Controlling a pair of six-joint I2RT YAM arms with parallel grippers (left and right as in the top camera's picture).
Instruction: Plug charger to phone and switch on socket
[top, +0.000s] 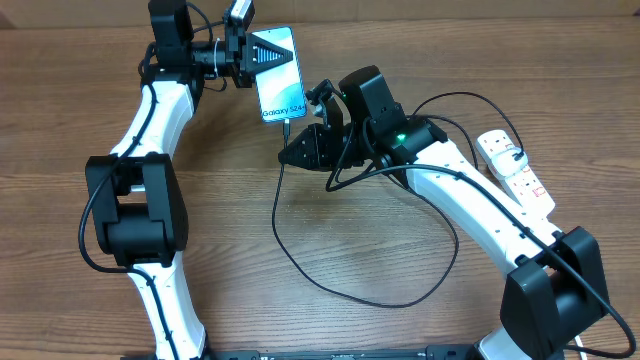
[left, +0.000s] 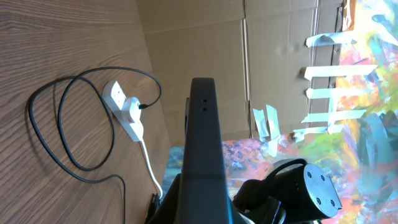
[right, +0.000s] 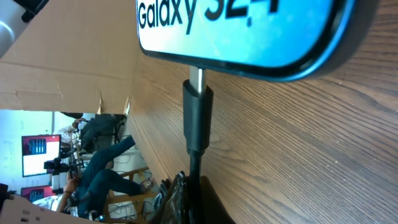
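Observation:
The phone (top: 277, 72) is held up in the air at the back of the table, its light blue screen reading "Galaxy S24+". My left gripper (top: 243, 45) is shut on the phone's far end; the left wrist view shows the phone's dark edge (left: 204, 137) standing between the jaws. The charger's black connector (right: 197, 118) points at the phone's lower edge (right: 249, 37), its metal tip touching the port with some metal showing. My right gripper (top: 292, 152) is shut on the charger cable (right: 194, 186) just behind the connector. The white socket (top: 515, 168) lies at the right edge, a plug in it.
The black cable (top: 330, 285) runs in wide loops over the wood between my right arm and the front edge. The socket's white cord (left: 149, 165) trails off it. Cardboard walls (left: 205, 43) stand behind the table.

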